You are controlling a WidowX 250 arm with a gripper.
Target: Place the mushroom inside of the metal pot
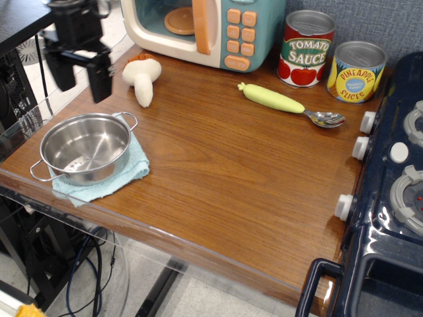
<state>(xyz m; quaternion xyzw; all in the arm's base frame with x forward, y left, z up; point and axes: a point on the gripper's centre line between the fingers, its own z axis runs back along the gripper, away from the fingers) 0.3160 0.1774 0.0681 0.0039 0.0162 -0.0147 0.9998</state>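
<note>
We look down on wooden tabletop (225, 172), warm brown, glossy, grain running left to right. Clear plastic strip edges its front. Behind it, grey-blue fabric wall (357, 20). At right, dark blue toy stove (390, 218) with white knobs and grey burners, touching table's side. Below table, pale speckled floor (152, 277), black cables (86, 271) and dark frame legs. Soft even light, faint sheen on wood near stove.

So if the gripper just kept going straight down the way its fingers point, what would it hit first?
Probably the bare wooden tabletop left of the mushroom and behind the metal pot. The open gripper seems clear of both, though depth is uncertain.
</note>
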